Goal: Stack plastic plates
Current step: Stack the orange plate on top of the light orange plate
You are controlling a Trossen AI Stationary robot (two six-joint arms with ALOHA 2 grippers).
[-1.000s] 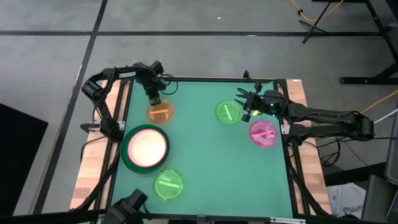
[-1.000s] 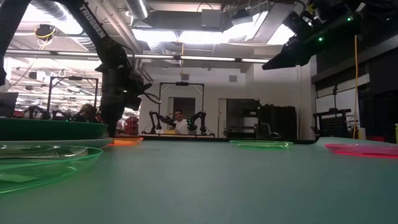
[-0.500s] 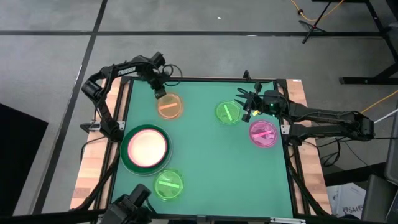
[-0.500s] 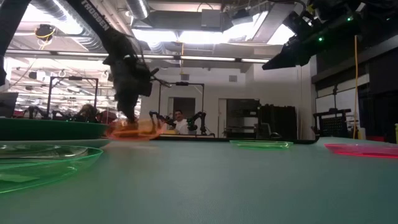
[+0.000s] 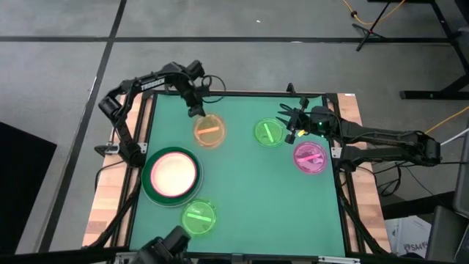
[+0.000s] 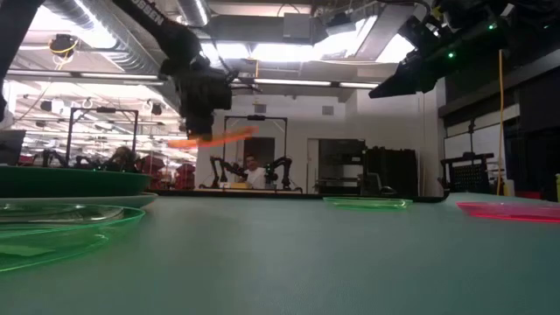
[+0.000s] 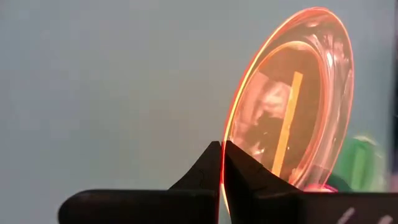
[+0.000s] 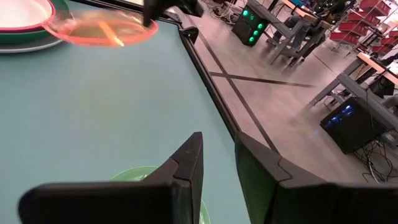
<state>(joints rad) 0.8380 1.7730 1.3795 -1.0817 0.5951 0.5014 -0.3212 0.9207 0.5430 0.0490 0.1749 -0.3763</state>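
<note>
My left gripper is shut on the translucent orange plate, which hangs in the air over the table's far left part. A stack of large plates, pale grey at the bottom, then dark green, with a magenta rim and a cream face on top, rests near the left edge. One lime-green plate lies near the near edge. My right gripper is open and hovers beside the other lime-green plate. A pink plate lies flat by the right edge. My left gripper pinches the orange plate's rim between its two fingers, at the edge nearest the table's far left corner. The fingers come from above, slanting down. The plate is lifted clear of the table and juts out from the fingers, slightly tilted.
The middle of the green table between the plates is bare. In the right wrist view the orange plate shows in front of the stack, and the lime-green plate lies under my right fingers. A person sits in the room behind.
My left gripper has risen and moved toward the table's right, carrying the orange plate. The plate lay on the table a second ago and is now lifted clear, well above the surface and slightly tilted.
</note>
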